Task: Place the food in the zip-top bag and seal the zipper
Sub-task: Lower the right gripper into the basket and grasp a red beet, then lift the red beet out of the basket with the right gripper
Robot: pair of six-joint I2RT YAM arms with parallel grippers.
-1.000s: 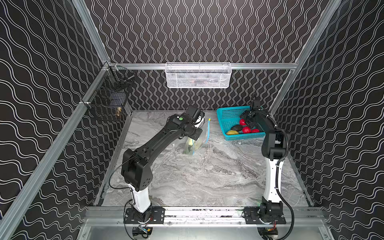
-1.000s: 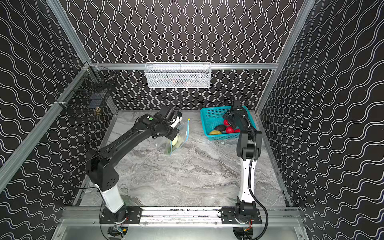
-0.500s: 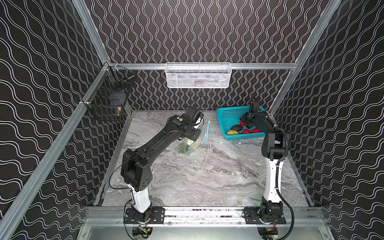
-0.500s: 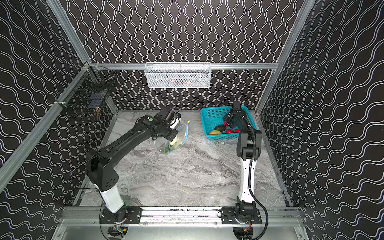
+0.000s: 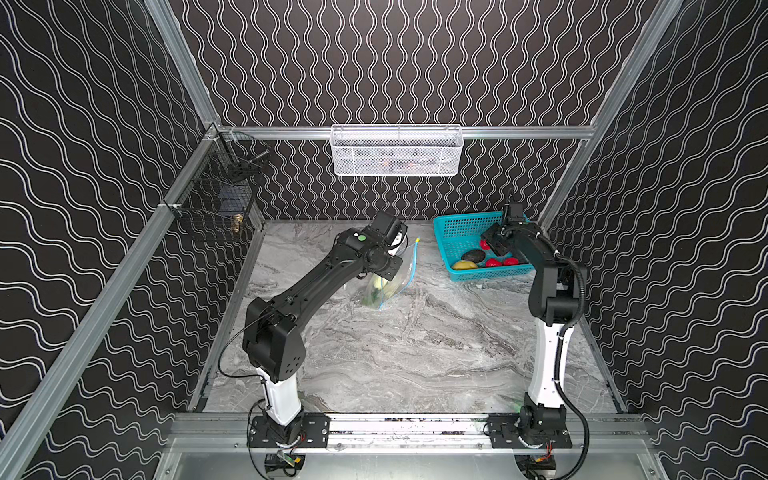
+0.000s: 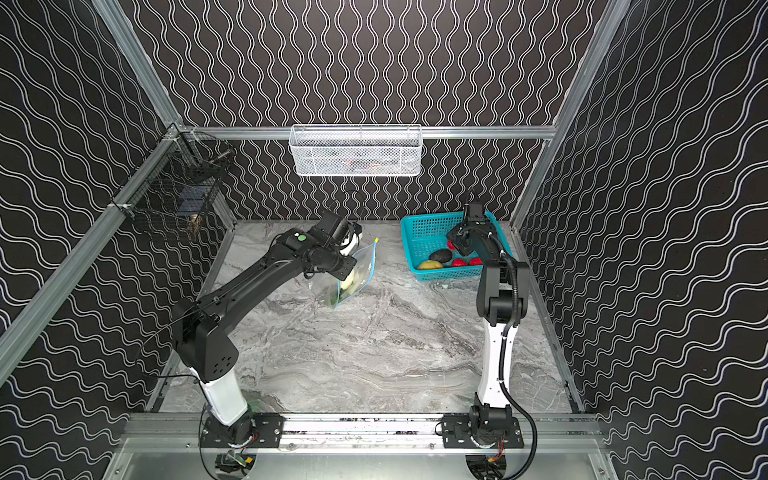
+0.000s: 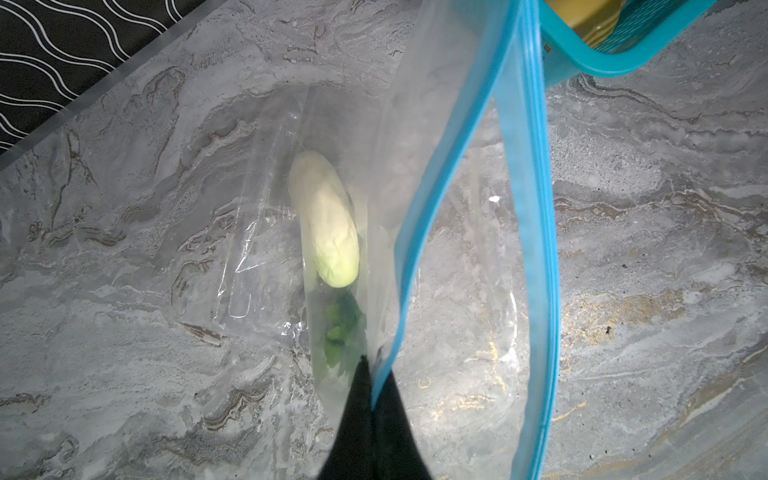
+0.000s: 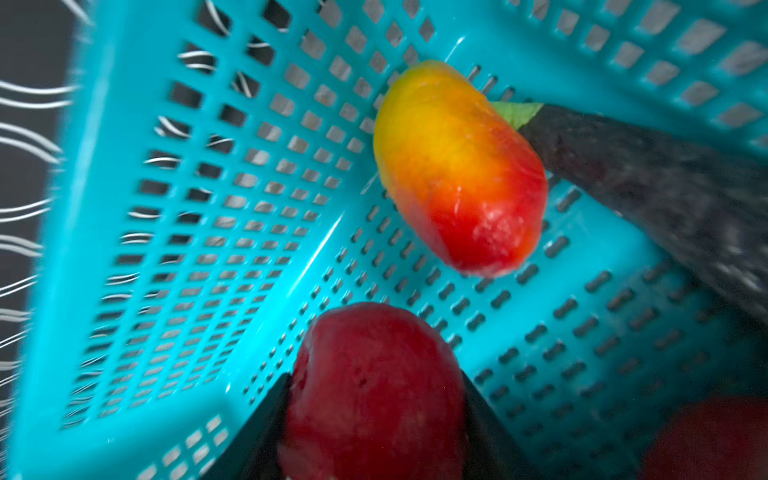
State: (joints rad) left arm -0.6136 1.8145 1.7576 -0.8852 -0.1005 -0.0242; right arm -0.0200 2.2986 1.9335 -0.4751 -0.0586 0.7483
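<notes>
Left gripper (image 7: 371,409): jaws fully closed, pinching the zip-top bag (image 5: 397,272) at its zipper (image 7: 528,208), so the bag hangs over the far middle of the table (image 5: 415,357); whether its lower end touches the surface cannot be told. Mouth gaping; the strip's long axis slants from the yellow slider (image 5: 417,240), uppermost and toward the far edge, down toward the table's middle. Inside lies the white oblong one (image 7: 326,216), lengthwise down the bag, with a green leafy piece (image 7: 340,328) below it. Right gripper (image 8: 375,380): jaws part-open, clamped on both sides of a red round fruit (image 8: 370,415) within the teal basket (image 5: 457,224) at the table's far right corner. Just beyond it lie the orange-red one (image 8: 457,166) and a dark one (image 8: 665,187), touching end to end. The yellow potato-like one (image 5: 464,264) sits at the basket's near edge. Surface: grey marbled top, open across the middle and near half between the arms. Enclosure: black wave-patterned walls (image 5: 83,166), a white mesh basket (image 5: 397,151) on the back rail, a black wire basket (image 5: 216,203) at the left wall
</notes>
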